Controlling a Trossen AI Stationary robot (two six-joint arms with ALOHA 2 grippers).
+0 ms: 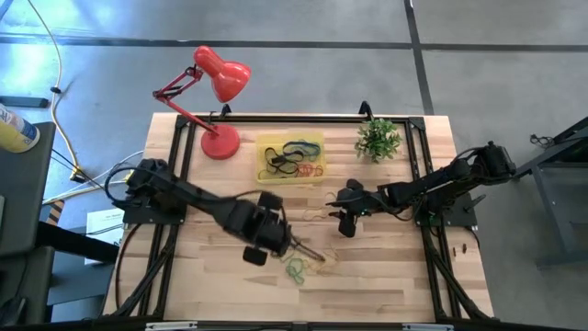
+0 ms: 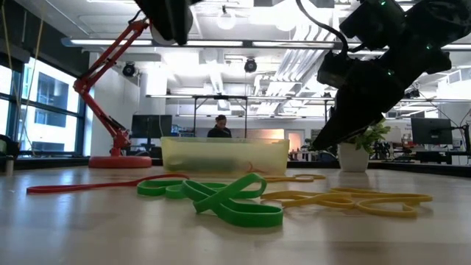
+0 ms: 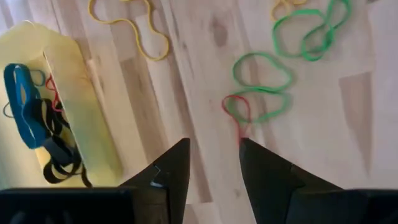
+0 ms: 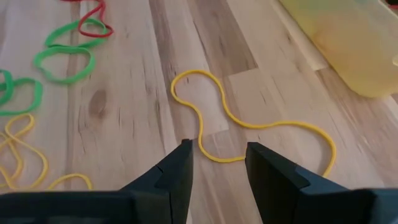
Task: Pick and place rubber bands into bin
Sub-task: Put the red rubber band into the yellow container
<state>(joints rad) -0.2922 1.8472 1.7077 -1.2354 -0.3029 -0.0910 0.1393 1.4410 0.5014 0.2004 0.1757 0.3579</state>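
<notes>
Working the loose rubber bands [image 1: 296,268] at lower centre of the high view; bin [image 1: 290,157] sits upper centre, already part-filled. Left gripper [image 3: 211,163] jaws apart, still well above the table, empty. Right gripper [image 4: 216,163] jaws apart over a yellow band [image 4: 249,124], empty.

Looks like an open-plan office lab: exposed ceiling ducts [image 2: 243,88], computer monitors [image 2: 430,132], a person at a desk [image 2: 219,127], polished concrete floor [image 1: 303,74].
</notes>
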